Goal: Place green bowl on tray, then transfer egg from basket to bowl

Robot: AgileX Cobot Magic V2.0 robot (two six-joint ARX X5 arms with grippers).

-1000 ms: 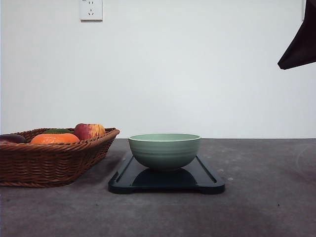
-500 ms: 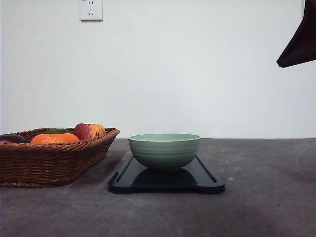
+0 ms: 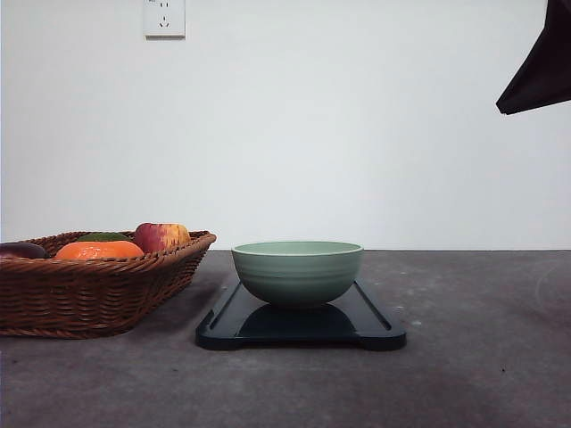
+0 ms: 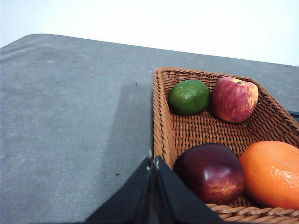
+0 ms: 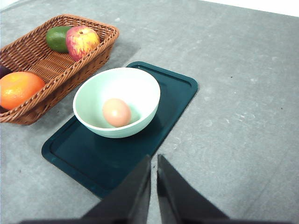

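Smooth round green bowl (image 5: pixel 117 101) on the flat dark tray (image 5: pixel 174 95), small oval egg (image 5: pixel 117 112) inside the bowl, brown woven basket (image 5: pixel 32 58) just left, both grippers (image 4: pixel 153 164) (image 5: pixel 153 160) nearly closed, holding nothing

Green bowl (image 5: pixel 117 102) on tray (image 5: pixel 177 93), holding egg (image 5: pixel 117 112). Basket (image 5: pixel 88 58) beside tray: apple (image 5: pixel 82 41), lime (image 5: pixel 57 38), orange (image 5: pixel 19 88). Right claw (image 5: pixel 153 164) nearly closed, empty. Grey counter (image 5: pixel 243 93).
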